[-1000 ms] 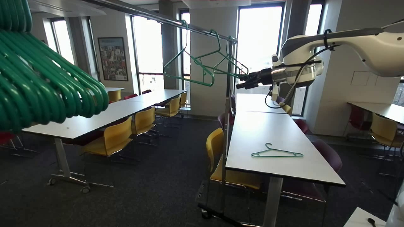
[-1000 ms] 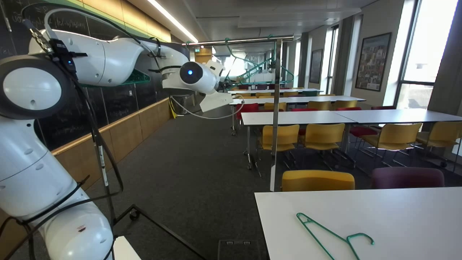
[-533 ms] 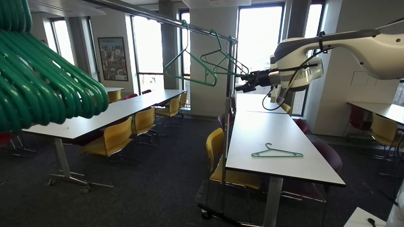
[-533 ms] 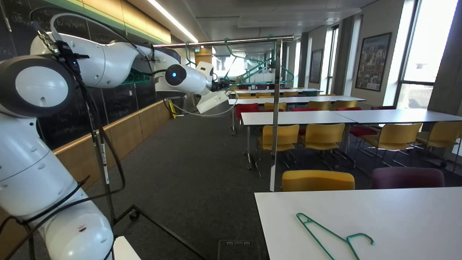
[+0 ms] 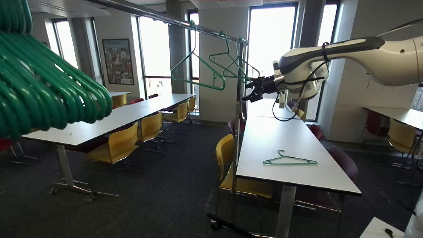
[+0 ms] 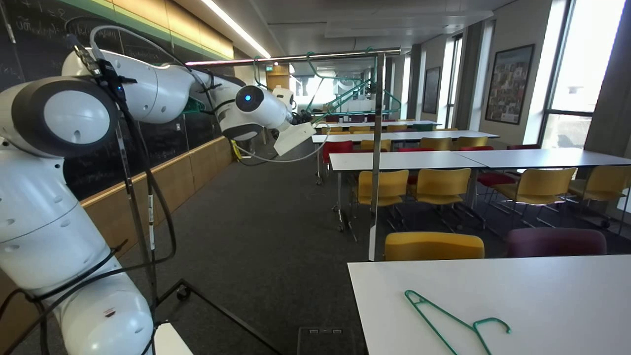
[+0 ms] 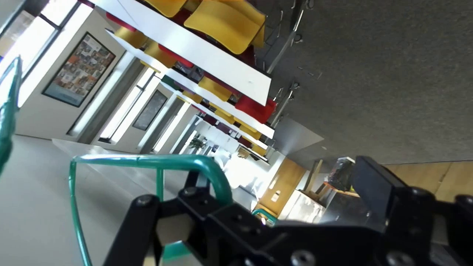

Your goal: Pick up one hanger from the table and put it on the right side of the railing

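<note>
On the right-hand table (image 5: 274, 132), toward its near end, the green hanger (image 5: 290, 164) lies flat, its long bar toward the near edge; an exterior view shows it again, its hook (image 6: 493, 319) to the right and its lower part cut off; the gripper (image 5: 246, 92) is well apart from it, higher and farther off, just beside the far end of the rail (image 5: 158, 16); its fingers (image 7: 377, 188) are spread apart, one to the left and one to the right in the wrist view; three hung hangers (image 5: 211, 67) show toward that end of the rail in both exterior views; one hung hanger (image 7: 147, 161) passes the finger at the left of the wrist view, partly hidden by the gripper, and whether the two touch I cannot tell. At the right the arm (image 5: 393, 64) hangs higher than the table; a pole (image 6: 377, 162) drops from the rail's far end, beside the table; at the near left a bunch of hangers (image 5: 53, 96) shows large, cut off by the edge of the view; a yellow chair (image 5: 227, 152) stands left of the table, a purple chair (image 5: 344, 162) right of it; farther left runs a long table (image 5: 129, 114) with yellow chairs (image 5: 123, 142) along its right side; on the far wall hangs a poster (image 5: 118, 61).
</note>
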